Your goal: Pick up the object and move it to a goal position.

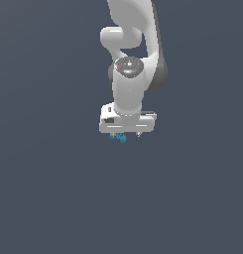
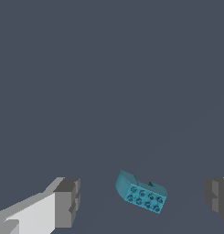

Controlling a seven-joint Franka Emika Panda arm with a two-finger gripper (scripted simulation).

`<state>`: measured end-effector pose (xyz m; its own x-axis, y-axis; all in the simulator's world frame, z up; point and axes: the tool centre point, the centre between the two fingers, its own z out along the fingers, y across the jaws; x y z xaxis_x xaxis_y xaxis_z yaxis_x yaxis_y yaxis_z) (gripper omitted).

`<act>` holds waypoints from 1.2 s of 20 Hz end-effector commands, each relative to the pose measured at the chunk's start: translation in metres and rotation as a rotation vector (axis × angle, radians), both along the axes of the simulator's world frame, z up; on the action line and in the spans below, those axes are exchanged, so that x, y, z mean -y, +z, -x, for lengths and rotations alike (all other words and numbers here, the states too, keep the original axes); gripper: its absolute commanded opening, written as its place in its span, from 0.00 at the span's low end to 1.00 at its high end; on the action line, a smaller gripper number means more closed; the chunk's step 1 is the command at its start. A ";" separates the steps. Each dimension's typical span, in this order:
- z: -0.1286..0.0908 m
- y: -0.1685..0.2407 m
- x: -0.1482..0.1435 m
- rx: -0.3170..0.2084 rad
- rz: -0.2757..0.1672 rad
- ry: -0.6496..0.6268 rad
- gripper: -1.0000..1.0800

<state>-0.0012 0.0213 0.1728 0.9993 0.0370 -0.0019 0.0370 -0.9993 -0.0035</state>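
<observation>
The gripper [image 2: 143,201] stood wide open, holding nothing, straddling the teal studded brick [image 2: 141,193]. Because the brick lay skewed between the fingers [image 2: 67,201], closing could have twisted or ejected it.

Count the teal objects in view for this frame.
1. The teal object lies on the floor between the open pincer's fingers, touching neither. In the exterior view it peeks out just below the pincer. Nothing suggests another, though the arm hides some floor.

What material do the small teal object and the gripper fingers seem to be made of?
The teal object looks like hard moulded plastic: a studded, toy-brick surface, evenly coloured and matte. The fingers of the gripper have flat grey matte pads, perhaps rubber or plastic; the render does not settle it.
</observation>
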 end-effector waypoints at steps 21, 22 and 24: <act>0.002 0.000 0.023 0.002 -0.016 -0.033 0.96; 0.003 -0.001 0.023 0.002 -0.015 -0.022 0.96; 0.005 -0.003 0.024 0.002 -0.014 0.004 0.96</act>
